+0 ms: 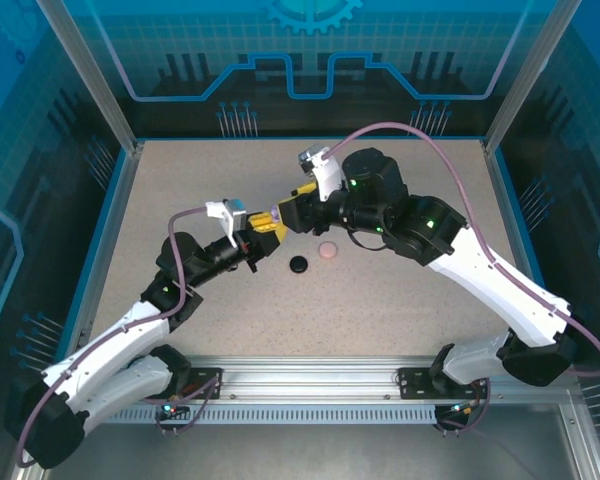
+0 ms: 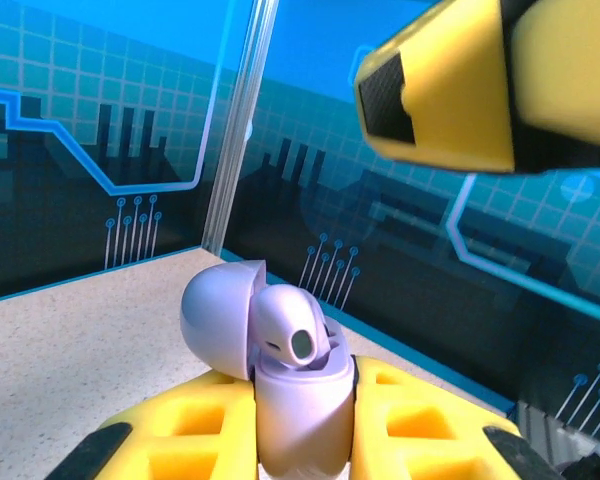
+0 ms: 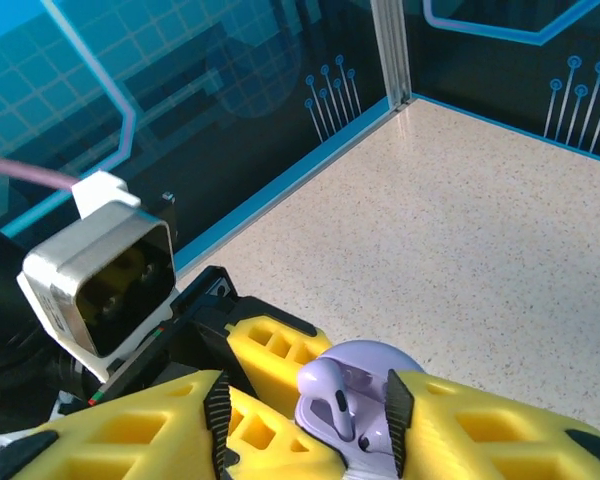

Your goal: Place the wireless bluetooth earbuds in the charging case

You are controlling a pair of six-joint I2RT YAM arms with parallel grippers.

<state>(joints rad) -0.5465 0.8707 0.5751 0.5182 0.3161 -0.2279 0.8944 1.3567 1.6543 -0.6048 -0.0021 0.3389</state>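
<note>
My left gripper (image 1: 265, 229) (image 2: 302, 445) is shut on the lavender charging case (image 2: 300, 405) (image 3: 368, 362), which stands upright between its yellow fingers with the lid swung open. A lavender earbud (image 2: 288, 326) (image 3: 330, 396) sits in the case, its stem down in a slot and its head sticking up. My right gripper (image 1: 292, 210) (image 3: 307, 422) hovers right over the case, open. Its black pads (image 3: 217, 420) flank the earbud with a gap on each side. In the left wrist view one of its fingertips (image 2: 440, 85) hangs above the case.
A black round case (image 1: 298, 264) and a pale pink round case (image 1: 327, 250) lie on the speckled table (image 1: 380, 300) just in front of the grippers. Aluminium posts (image 1: 90, 80) and blue walls ring the table.
</note>
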